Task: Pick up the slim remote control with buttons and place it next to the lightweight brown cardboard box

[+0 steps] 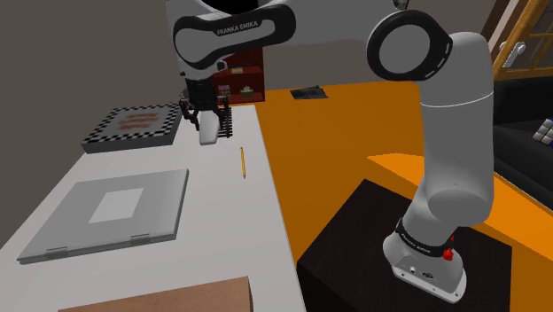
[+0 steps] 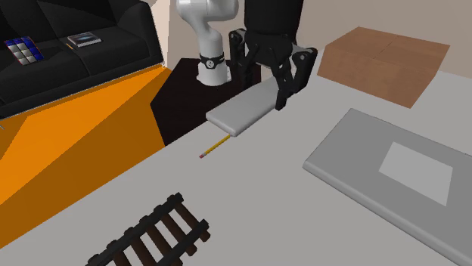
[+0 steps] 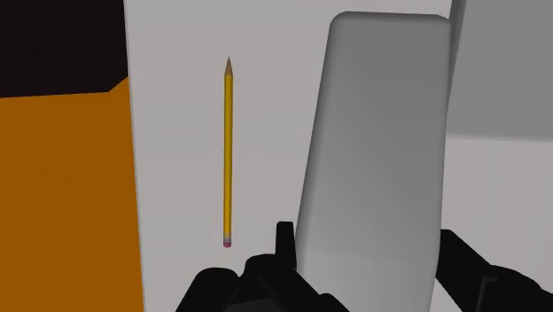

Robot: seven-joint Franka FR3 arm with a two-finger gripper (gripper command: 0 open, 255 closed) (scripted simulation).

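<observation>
My black gripper is shut on the remote, a plain pale grey slim slab with no buttons drawn. It hangs above the white table, out past a yellow pencil. In the second exterior view the remote sticks out level from the gripper, over the table's edge side. The wrist view has the remote clasped between both fingers, with the pencil lying on the table beside it. The brown cardboard box lies flat at the table's near end, also visible in the second exterior view.
A flat grey slab with a lighter square lies between the box and the gripper. A checker-edged board sits beyond the gripper. A dark ladder-like track piece rests on the table. Orange floor and the dark stand flank the table.
</observation>
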